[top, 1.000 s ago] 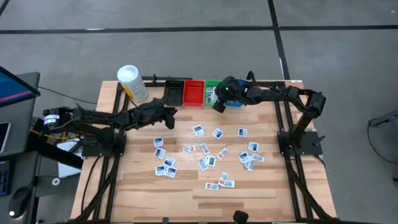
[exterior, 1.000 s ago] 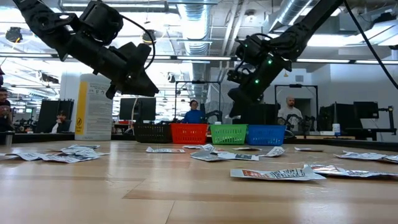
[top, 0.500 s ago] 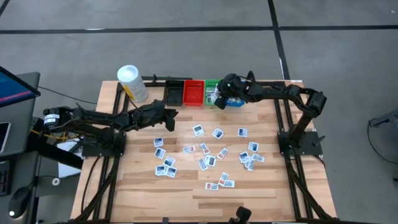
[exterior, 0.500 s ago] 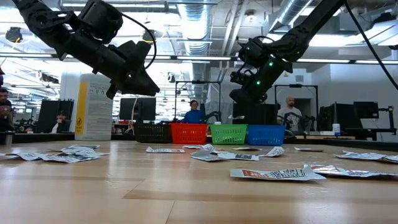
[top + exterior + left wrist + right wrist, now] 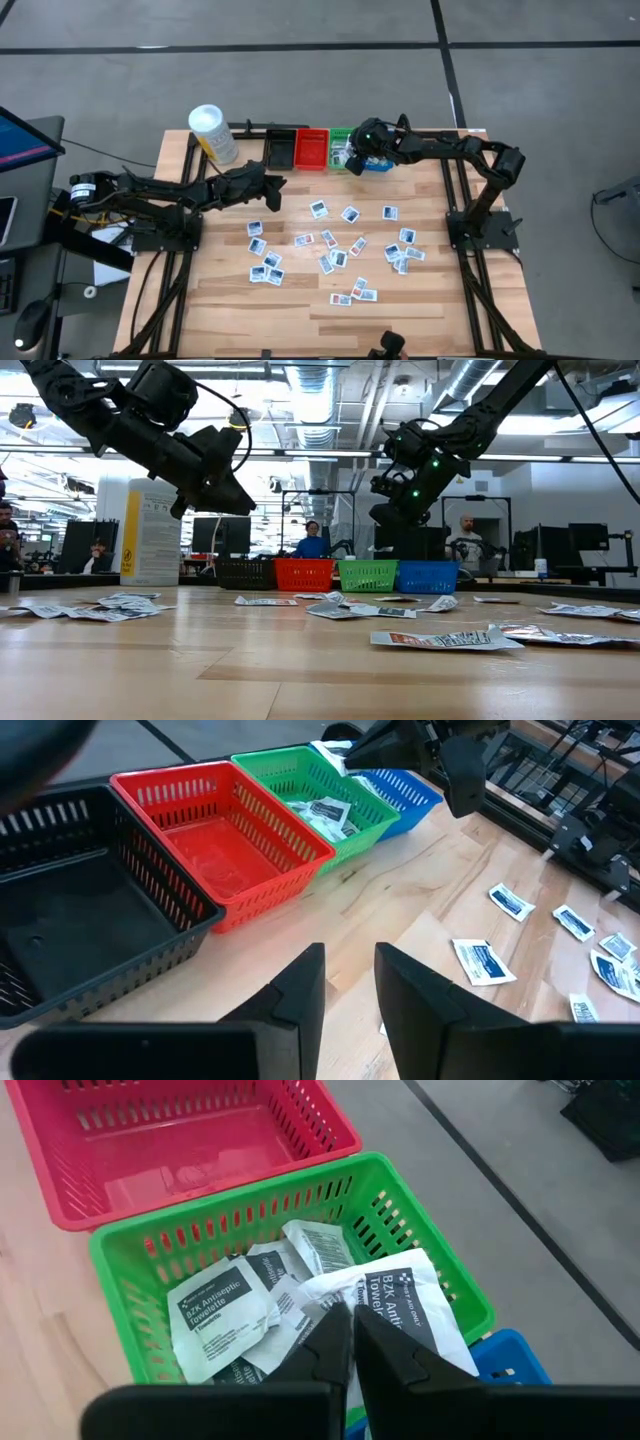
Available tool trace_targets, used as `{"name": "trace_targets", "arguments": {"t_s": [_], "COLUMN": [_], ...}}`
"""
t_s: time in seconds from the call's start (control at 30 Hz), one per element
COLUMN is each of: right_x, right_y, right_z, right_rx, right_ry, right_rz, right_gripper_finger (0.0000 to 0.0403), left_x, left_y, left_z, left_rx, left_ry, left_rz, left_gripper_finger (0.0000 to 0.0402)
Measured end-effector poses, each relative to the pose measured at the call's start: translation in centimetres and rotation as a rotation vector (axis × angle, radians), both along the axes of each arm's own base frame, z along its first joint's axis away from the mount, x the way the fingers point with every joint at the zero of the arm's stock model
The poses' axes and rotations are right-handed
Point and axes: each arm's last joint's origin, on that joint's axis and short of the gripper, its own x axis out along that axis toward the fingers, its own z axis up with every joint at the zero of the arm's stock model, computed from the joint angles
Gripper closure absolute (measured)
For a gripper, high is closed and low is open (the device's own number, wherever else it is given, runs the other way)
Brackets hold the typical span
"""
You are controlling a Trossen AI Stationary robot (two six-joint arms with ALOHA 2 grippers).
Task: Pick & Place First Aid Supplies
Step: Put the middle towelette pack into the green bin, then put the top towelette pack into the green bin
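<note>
Many first aid supplies (image 5: 330, 250), small flat white packets, lie scattered on the wooden table. Several more lie in the green bin (image 5: 130, 1240) at the far edge. My right gripper (image 5: 350, 1342) hangs over that bin (image 5: 342, 143), shut on one white packet with dark print (image 5: 410, 1305). My left gripper (image 5: 350, 982) stands open above the table in front of the black bin (image 5: 60, 900) and the red bin (image 5: 215, 840), with nothing between its fingers. In the high view it is at the table's left (image 5: 272, 190). My right gripper pinches the white packet by one edge (image 5: 362, 1302) between its two fingers (image 5: 325, 1345). The fingers slant downward toward the far edge. The packet is lifted clear and sticks out beyond the fingertips over the green bin, printed face up.
Black (image 5: 279, 150), red (image 5: 311, 148), green and blue (image 5: 380, 166) bins stand in a row at the far edge. A white-capped white bottle with a yellow stripe (image 5: 212, 132) stands at the far left corner. People show in the room beyond the table (image 5: 312, 540).
</note>
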Motion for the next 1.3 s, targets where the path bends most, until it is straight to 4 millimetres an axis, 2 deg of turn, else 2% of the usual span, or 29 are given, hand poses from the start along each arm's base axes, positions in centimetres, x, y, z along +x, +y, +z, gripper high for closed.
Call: {"name": "trace_targets", "arguments": {"t_s": [0.23,0.47,0.8,0.9,1.1,1.3], "right_x": [-0.1,-0.1,0.9,1.5,3.0,4.4], "right_y": [-0.1,-0.4,0.1,1.0,4.8,8.4], "right_z": [0.0,0.1,0.8,0.8,0.7,0.7], "right_rx": [0.0,-0.007,-0.011,0.042,0.134,0.145], "right_ry": [0.001,-0.011,-0.121,-0.151,-0.188,-0.193], "right_rz": [-0.004,-0.01,0.125,0.256,0.686,0.822], "right_gripper_finger": [0.0389,0.0351,0.033,0.033,0.033,0.0331], "left_x": [0.0,0.0,0.0,0.0,0.0,0.0], "left_y": [0.0,0.0,0.0,0.0,0.0,0.0], "left_z": [0.0,0.0,0.1,0.1,0.1,0.0], "left_rx": [-0.005,-0.032,-0.028,-0.024,-0.023,-0.024], "left_ry": [-0.002,-0.019,-0.026,-0.024,-0.021,-0.015], "left_rz": [0.003,0.015,0.014,0.012,0.012,0.012], "left_gripper_finger": [0.0311,0.0311,0.0311,0.0311,0.0311,0.0311]}}
